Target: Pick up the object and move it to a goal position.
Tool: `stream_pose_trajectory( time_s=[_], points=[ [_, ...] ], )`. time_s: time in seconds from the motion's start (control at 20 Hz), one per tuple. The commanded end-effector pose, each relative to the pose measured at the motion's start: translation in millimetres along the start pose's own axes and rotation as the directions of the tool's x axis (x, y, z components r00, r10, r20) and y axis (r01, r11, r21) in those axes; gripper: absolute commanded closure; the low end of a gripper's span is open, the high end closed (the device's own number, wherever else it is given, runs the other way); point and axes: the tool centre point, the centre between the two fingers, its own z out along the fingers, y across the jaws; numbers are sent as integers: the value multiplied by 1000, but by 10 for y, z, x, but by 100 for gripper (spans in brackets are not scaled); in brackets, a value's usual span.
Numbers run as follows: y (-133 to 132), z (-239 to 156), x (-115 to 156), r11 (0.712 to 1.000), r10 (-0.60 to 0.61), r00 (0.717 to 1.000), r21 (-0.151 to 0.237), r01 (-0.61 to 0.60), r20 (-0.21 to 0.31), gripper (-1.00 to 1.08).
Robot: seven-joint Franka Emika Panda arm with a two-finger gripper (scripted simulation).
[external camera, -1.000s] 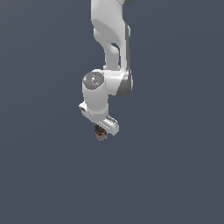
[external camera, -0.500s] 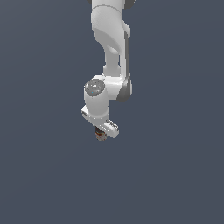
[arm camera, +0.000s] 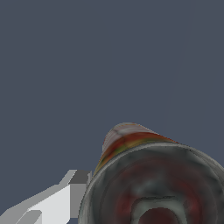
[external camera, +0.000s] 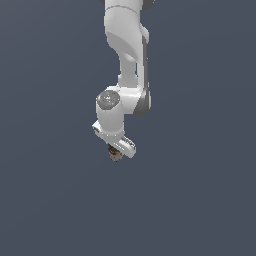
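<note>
The tin can (arm camera: pixel 148 175) fills the lower right of the wrist view, its dark metal top toward the camera and its red and off-white label behind. In the exterior view only a small brown bit of the can (external camera: pixel 115 155) shows under the white hand. My gripper (external camera: pixel 116 152) is shut on the can but has not yet lifted it off the ground. One white finger (arm camera: pixel 57 199) shows beside the can in the wrist view; the other finger is hidden.
The white arm (external camera: pixel 125 45) comes down from the top of the exterior view. All around is plain dark grey-blue ground (external camera: pixel 200 200) with nothing else on it. No goal marker shows.
The arm has moved a little down. The gripper has closed on the can.
</note>
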Motion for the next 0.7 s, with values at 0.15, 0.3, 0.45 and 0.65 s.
stream_pose_trajectory(
  time_s=[0.15, 0.3, 0.45, 0.65],
  points=[
    [7, -52, -23, 1000, 0, 1000, 0, 0, 0, 108],
    [20, -135, -61, 1000, 0, 1000, 0, 0, 0, 108],
    [39, -257, -115, 1000, 0, 1000, 0, 0, 0, 108],
    [75, -481, -214, 1000, 0, 1000, 1, 0, 0, 108]
  ],
)
